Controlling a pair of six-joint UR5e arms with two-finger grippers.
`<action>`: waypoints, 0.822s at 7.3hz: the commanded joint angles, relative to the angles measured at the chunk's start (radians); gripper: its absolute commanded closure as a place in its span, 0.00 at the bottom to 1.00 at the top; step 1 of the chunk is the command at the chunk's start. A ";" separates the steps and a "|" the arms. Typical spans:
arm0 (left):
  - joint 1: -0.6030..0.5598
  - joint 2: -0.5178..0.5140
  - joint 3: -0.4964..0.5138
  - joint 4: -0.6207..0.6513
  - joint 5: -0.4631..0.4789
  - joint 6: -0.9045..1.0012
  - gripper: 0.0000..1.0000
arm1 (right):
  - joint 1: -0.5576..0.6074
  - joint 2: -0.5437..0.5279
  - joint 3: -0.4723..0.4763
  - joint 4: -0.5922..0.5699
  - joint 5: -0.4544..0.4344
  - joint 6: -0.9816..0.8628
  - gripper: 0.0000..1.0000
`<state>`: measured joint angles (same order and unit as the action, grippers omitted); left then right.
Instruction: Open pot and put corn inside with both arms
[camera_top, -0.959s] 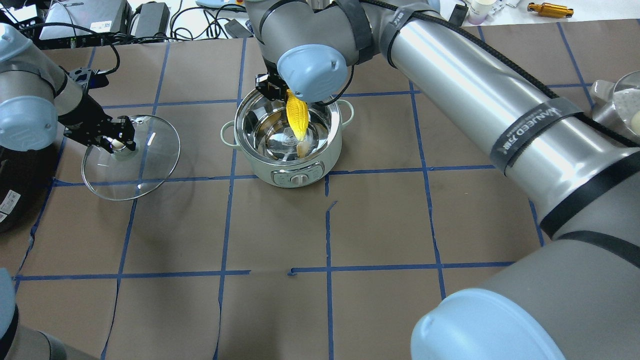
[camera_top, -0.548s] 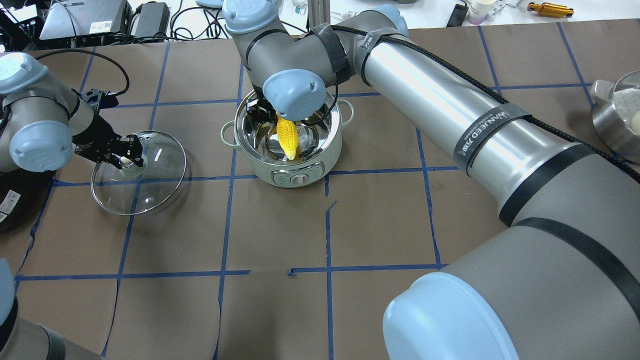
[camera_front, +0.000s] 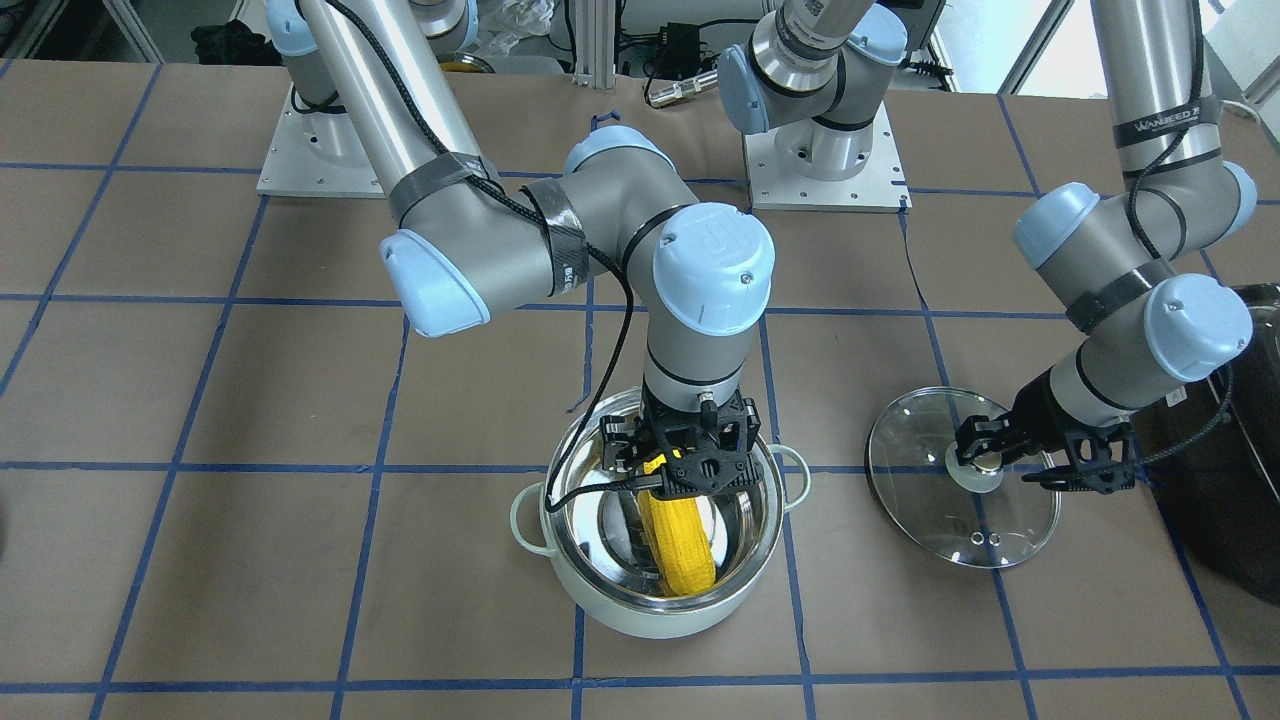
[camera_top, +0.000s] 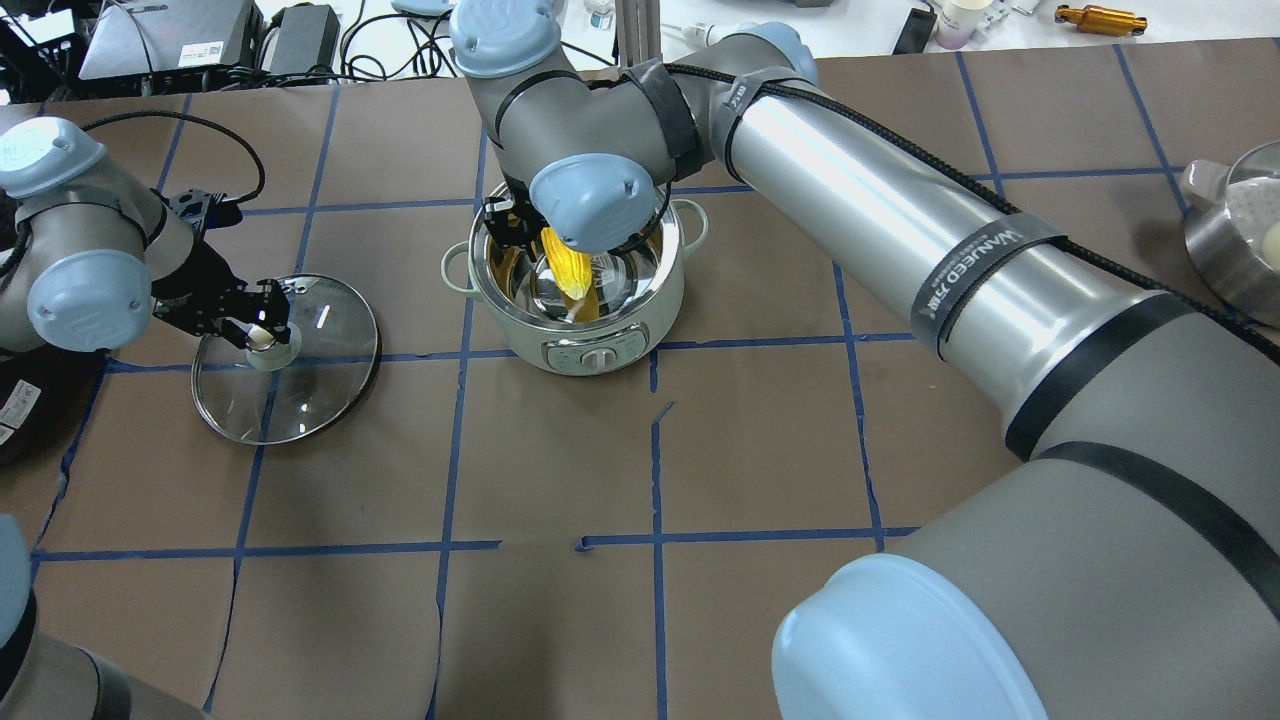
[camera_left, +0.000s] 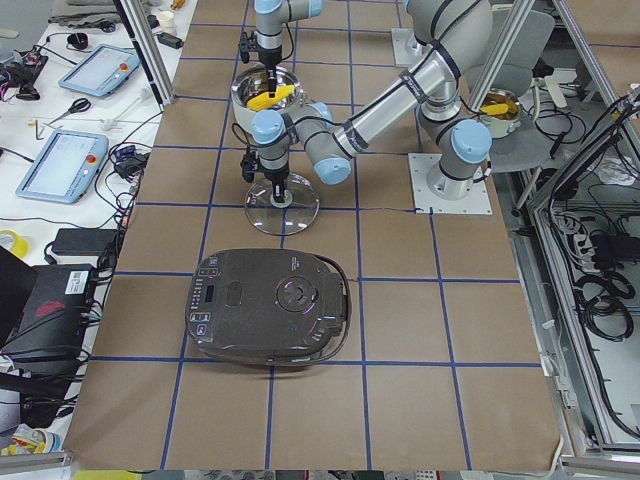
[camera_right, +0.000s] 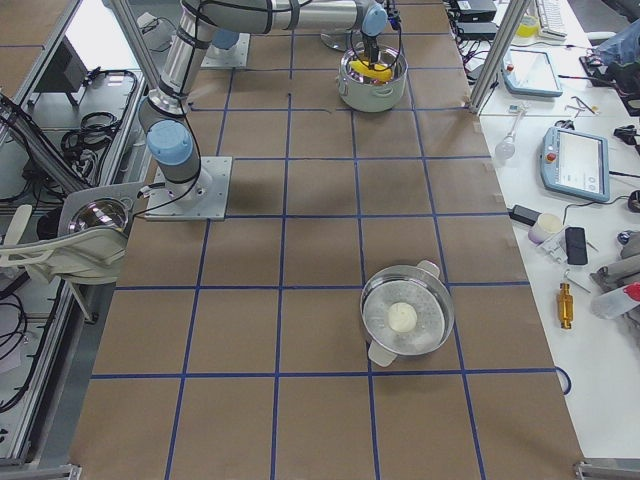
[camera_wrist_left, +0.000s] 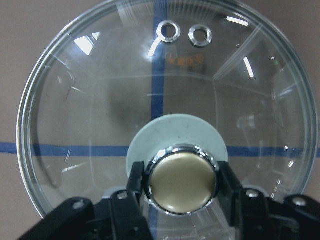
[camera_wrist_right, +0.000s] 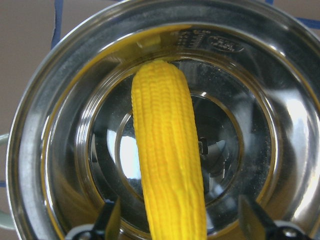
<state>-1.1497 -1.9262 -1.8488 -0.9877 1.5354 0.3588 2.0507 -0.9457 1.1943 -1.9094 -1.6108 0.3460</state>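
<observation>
The mint-green pot stands open at the table's middle, also in the front view. The yellow corn leans inside it, tip down, and fills the right wrist view. My right gripper hangs over the pot's mouth, and its fingers stand apart from the corn on both sides, open. My left gripper is opening around the pale knob of the glass lid, which sits low on the brown paper left of the pot.
A large black appliance lies beyond the lid on my left. A steel steamer bowl with a white ball stands far to my right. Cables and devices line the table's far edge.
My right gripper has lowered the corn deeper into the pot, and its fingers now stand off it. My left gripper has brought the lid down and slightly toward the pot.
</observation>
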 joint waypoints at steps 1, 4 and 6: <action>-0.001 0.019 0.014 -0.009 0.002 0.003 0.22 | -0.036 -0.080 0.007 0.051 0.000 -0.001 0.00; -0.109 0.093 0.213 -0.246 -0.004 -0.172 0.17 | -0.257 -0.267 0.010 0.299 0.023 -0.107 0.00; -0.265 0.154 0.276 -0.341 0.008 -0.283 0.18 | -0.395 -0.375 0.045 0.447 0.014 -0.253 0.00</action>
<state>-1.3170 -1.8113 -1.6127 -1.2718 1.5378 0.1541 1.7450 -1.2467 1.2141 -1.5593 -1.5931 0.1907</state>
